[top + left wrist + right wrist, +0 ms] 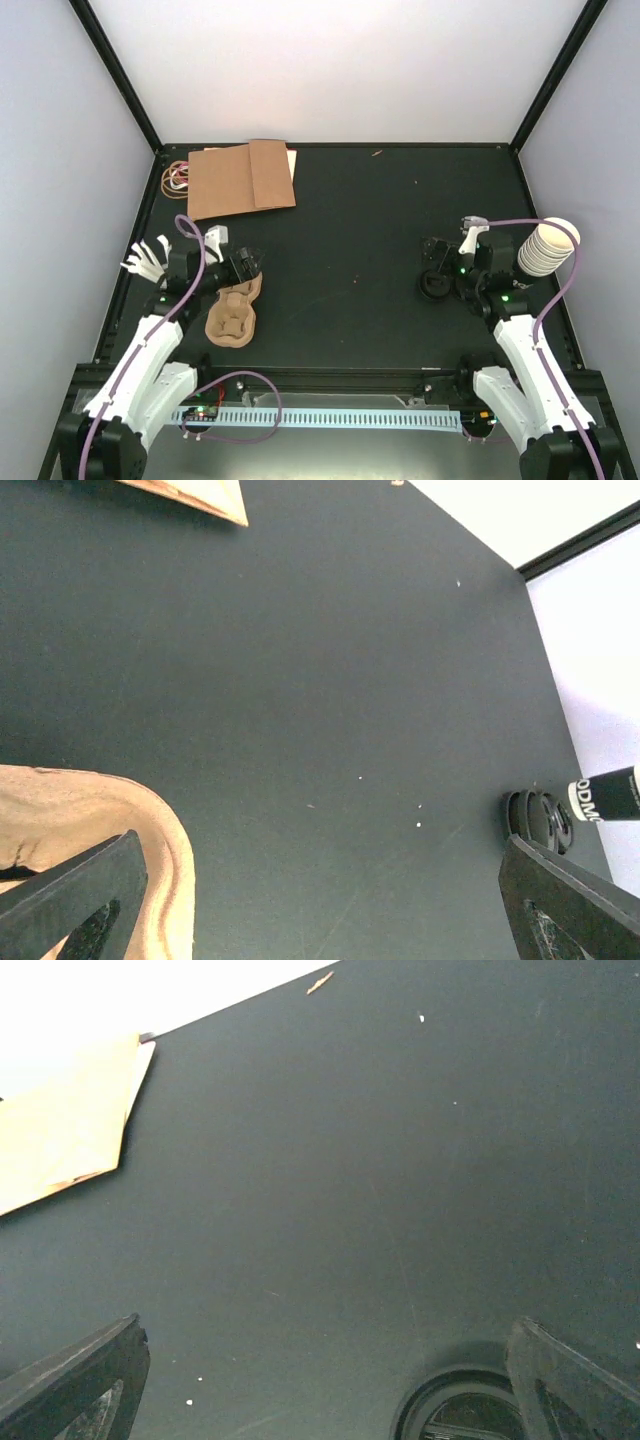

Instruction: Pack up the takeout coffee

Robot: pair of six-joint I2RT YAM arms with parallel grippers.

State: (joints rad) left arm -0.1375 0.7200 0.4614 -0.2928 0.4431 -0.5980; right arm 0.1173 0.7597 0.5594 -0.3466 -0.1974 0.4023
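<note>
No takeout coffee with a lid on shows in any view. My left gripper (250, 264) stands open over the far end of a brown pulp cup tray (232, 312); in the left wrist view the tray (90, 815) lies under the left finger (85, 890), and nothing is between the jaws of the left gripper (330, 910). My right gripper (433, 257) is open too, just beyond a stack of black lids (435, 285). In the right wrist view, a black lid (465, 1412) sits low beside the right finger (575, 1380), and the right gripper (330, 1390) holds nothing.
A flat brown paper bag (243, 178) lies at the back left, with rubber bands (177, 177) beside it. A nested stack of lidless cream cups (548, 247) lies at the right edge. White pieces (147, 259) stick out by the left arm.
</note>
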